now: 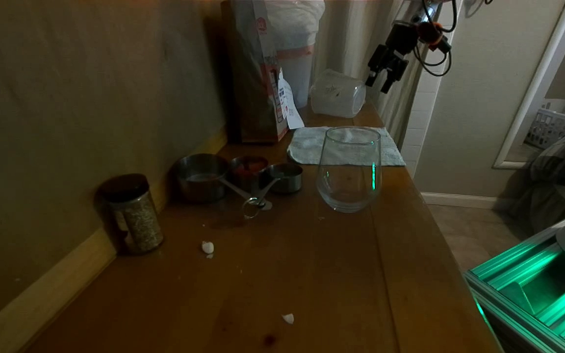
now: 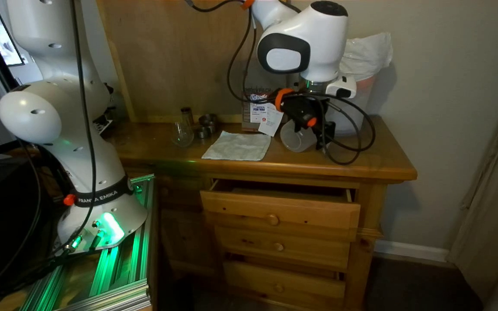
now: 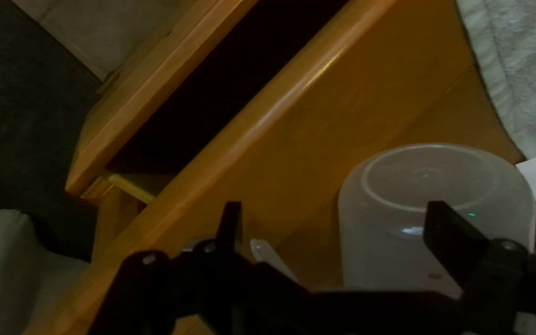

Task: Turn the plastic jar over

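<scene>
While the claw (image 3: 335,204) hangs with its two fingers spread apart, here's the plastic jar (image 1: 336,94), lying on its side on the tabletop (image 1: 312,279)! In an exterior view the claw sits at three o'clock from the jar, just beside it. Wrist view: one finger crosses in front of the frosty wall, rounded base showing; touching or not, I cannot tell. A pale cloth (image 3: 524,70) lies at one o'clock from the jar there. In an exterior view, a clear glass vessel (image 1: 348,176) with a green glint stands at six o'clock from the jar, metal measuring cups (image 1: 201,185) at nine from the glass, a dark-lidded container (image 1: 138,220) at eight from the cups. And in an exterior view, a drawer (image 2: 290,212) juts open at the jar's six o'clock.
</scene>
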You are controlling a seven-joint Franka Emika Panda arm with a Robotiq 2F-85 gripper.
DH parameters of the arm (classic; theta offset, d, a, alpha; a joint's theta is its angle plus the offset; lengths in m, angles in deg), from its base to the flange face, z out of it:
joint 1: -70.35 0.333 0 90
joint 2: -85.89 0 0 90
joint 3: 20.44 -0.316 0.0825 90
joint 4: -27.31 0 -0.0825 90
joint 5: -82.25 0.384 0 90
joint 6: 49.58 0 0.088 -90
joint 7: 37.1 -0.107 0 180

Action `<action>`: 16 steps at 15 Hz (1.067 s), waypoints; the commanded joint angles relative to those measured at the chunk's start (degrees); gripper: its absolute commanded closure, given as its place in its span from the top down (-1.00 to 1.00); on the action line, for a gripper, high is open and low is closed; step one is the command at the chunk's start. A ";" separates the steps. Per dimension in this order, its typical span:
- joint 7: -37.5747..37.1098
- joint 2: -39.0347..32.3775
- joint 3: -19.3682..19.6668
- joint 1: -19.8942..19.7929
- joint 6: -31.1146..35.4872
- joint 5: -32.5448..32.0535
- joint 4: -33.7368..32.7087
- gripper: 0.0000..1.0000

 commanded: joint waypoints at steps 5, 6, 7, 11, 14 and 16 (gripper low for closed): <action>4.57 -3.47 -0.28 -0.40 2.10 -0.56 -3.98 1.00; 5.26 -4.03 -0.38 -0.50 2.51 -0.54 -4.56 1.00; 6.03 -4.61 -0.53 -0.65 2.77 -0.42 -5.19 1.00; 7.99 -7.03 -0.80 -0.94 4.24 -1.14 -7.60 1.00; 8.98 -8.68 -0.91 -1.06 6.53 -2.24 -8.86 1.00; 9.65 -9.41 -1.35 -1.50 8.10 -2.08 -9.45 1.00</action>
